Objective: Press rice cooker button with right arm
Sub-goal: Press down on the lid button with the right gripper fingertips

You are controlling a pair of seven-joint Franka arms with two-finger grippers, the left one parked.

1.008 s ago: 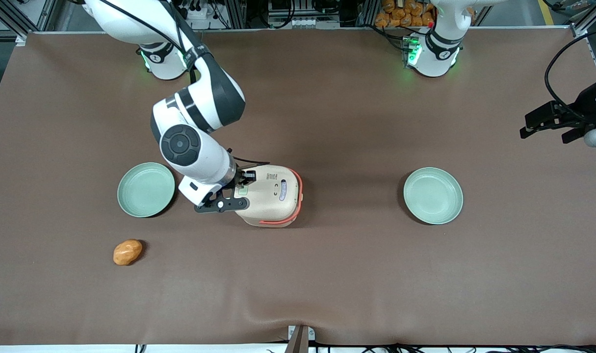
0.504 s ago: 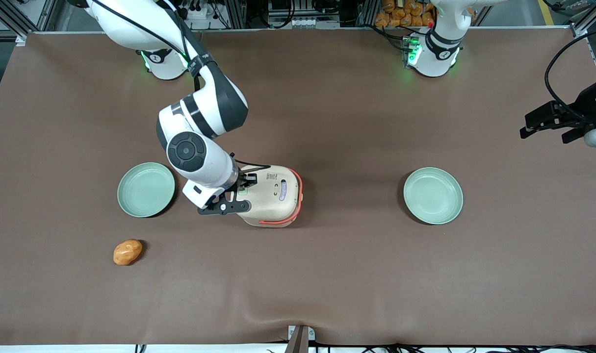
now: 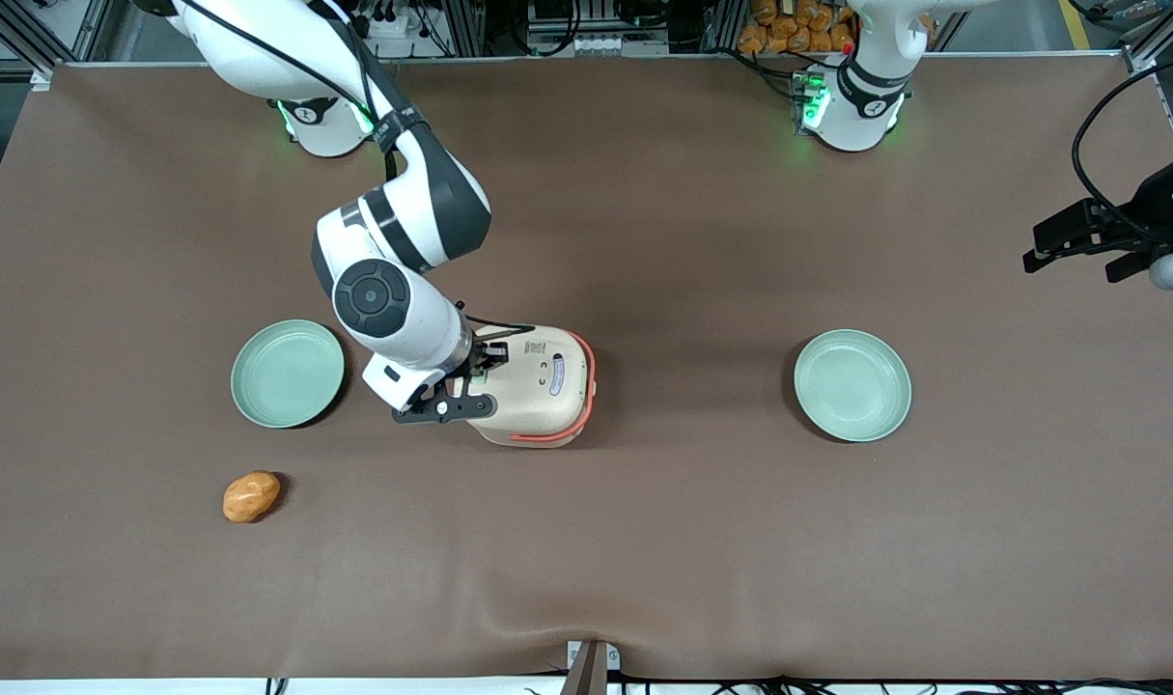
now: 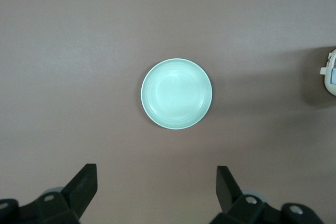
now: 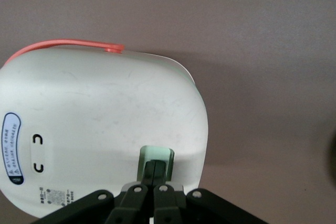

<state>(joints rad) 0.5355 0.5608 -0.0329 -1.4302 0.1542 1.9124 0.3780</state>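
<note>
The cream rice cooker with its orange-red handle band stands near the table's middle, lid shut. The right arm reaches down over the cooker's end nearest the working arm. Its black gripper is shut, fingertips together, resting on the cooker's pale green button. In the right wrist view the cooker fills much of the frame and the gripper sits tip-down on the button. A sliver of the cooker shows in the left wrist view.
A pale green plate lies beside the cooker toward the working arm's end. A second pale green plate lies toward the parked arm's end, also in the left wrist view. An orange bread roll lies nearer the front camera.
The right arm has shifted slightly toward the cooker over the last second, bringing the shut gripper onto the green button. The cooker has not moved.
</note>
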